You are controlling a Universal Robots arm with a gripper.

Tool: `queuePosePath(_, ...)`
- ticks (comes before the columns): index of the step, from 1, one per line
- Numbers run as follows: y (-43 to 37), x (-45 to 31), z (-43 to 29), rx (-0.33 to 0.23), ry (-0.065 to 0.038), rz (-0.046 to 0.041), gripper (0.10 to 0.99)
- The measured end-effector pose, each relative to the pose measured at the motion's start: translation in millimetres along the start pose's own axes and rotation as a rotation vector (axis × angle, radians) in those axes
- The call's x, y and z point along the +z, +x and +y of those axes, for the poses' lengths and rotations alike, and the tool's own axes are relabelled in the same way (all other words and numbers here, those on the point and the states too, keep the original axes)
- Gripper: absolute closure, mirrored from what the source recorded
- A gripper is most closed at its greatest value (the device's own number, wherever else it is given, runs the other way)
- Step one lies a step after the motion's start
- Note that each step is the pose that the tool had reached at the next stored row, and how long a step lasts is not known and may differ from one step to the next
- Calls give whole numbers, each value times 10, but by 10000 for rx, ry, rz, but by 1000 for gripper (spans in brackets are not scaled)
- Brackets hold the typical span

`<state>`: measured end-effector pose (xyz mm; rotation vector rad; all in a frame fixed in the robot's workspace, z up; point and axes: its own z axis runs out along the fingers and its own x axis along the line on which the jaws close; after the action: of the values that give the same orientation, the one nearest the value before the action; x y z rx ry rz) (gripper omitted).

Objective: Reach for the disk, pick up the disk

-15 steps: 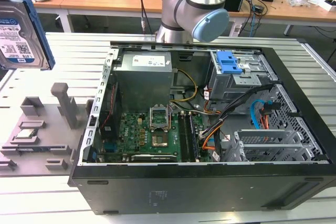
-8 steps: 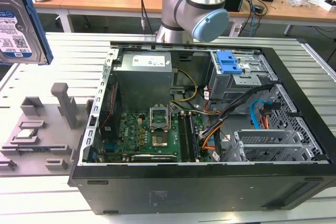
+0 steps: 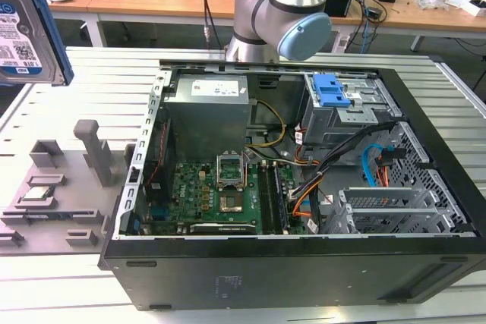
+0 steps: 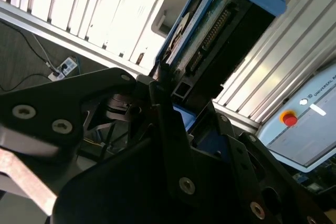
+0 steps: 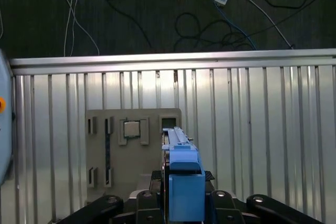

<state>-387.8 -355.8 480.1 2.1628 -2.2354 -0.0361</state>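
At the exterior view's far left, raised high above the ribbed aluminium table (image 3: 99, 89): the disk (image 3: 26, 32), a flat rectangular silver hard drive with a white-and-blue label and a blue plastic bracket on its edges. Touches nothing below it. In the first wrist view, seen edge-on (image 5: 178, 142) and clamped between the two black sides of the gripper (image 5: 182, 178), so closed firmly on the disk at the blue bracket. Probably stiff and rather heavy for its size, with smooth, perhaps slippery metal faces. Probably also sensitive to knocks. In the second wrist view, the same disk (image 4: 207, 32) with its green circuit side and connector pins turned to the camera. Better, therefore, to hold by the bracketed long edges, as here, and not by the board. Further down in the exterior view, lying on the table: a grey plastic fixture plate (image 3: 45, 221), carrying a small square silver processor chip (image 3: 38, 193) in one recess. Then the open black computer case (image 3: 304, 271), containing a grey power supply box (image 3: 209, 111), a green motherboard (image 3: 197, 195) with an open socket (image 3: 231, 172), orange and blue cables (image 3: 372, 165) and, toward the right, a metal drive cage (image 3: 357, 115) with a blue latch (image 3: 332, 90).
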Motion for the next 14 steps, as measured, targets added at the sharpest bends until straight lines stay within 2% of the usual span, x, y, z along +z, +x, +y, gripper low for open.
queuePosePath(11, 0, -293, 4, 0, -7, 0, 718)
queuePosePath(14, 1, -335, 5, 0, -8, 0, 718)
